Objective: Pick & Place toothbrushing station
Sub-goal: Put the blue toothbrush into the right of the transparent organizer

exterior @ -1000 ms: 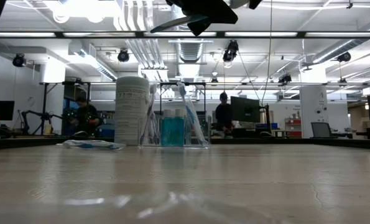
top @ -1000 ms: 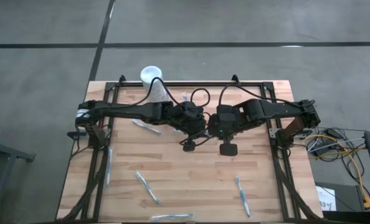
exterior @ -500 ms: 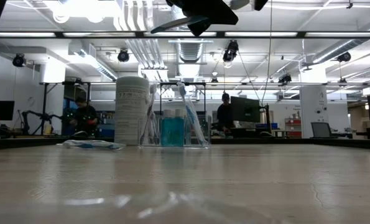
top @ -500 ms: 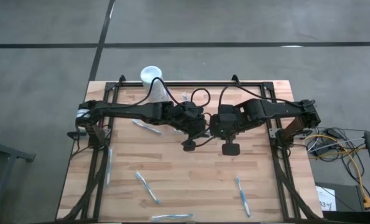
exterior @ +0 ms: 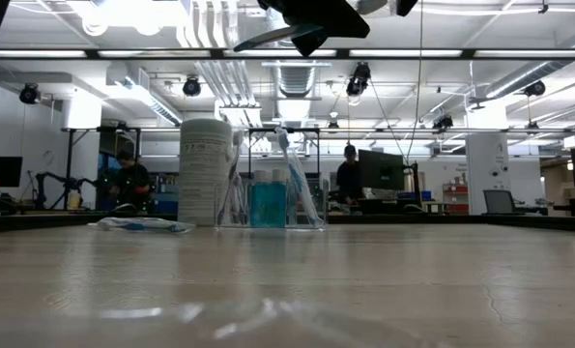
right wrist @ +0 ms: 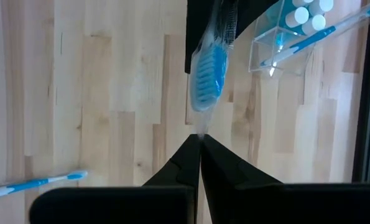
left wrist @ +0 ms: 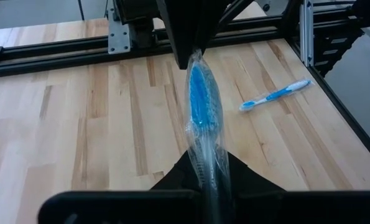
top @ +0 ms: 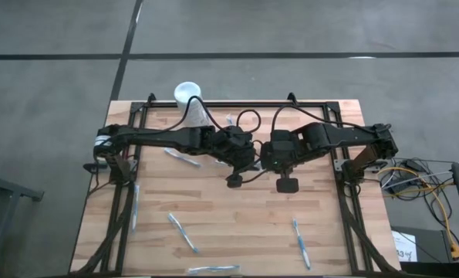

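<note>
A wooden table stands on a grey floor. The toothbrushing station, a small clear holder, sits near the far edge of the table, just beside the tall white cylinder. Above the middle of the table, the left gripper and the right gripper meet. Both jaws are closed tight on the same wrapped toothbrush, one at each end of its clear wrapper. Loose toothbrushes lie around. If both arms pull apart, the wrapper could rip or the brush could fall.
</note>
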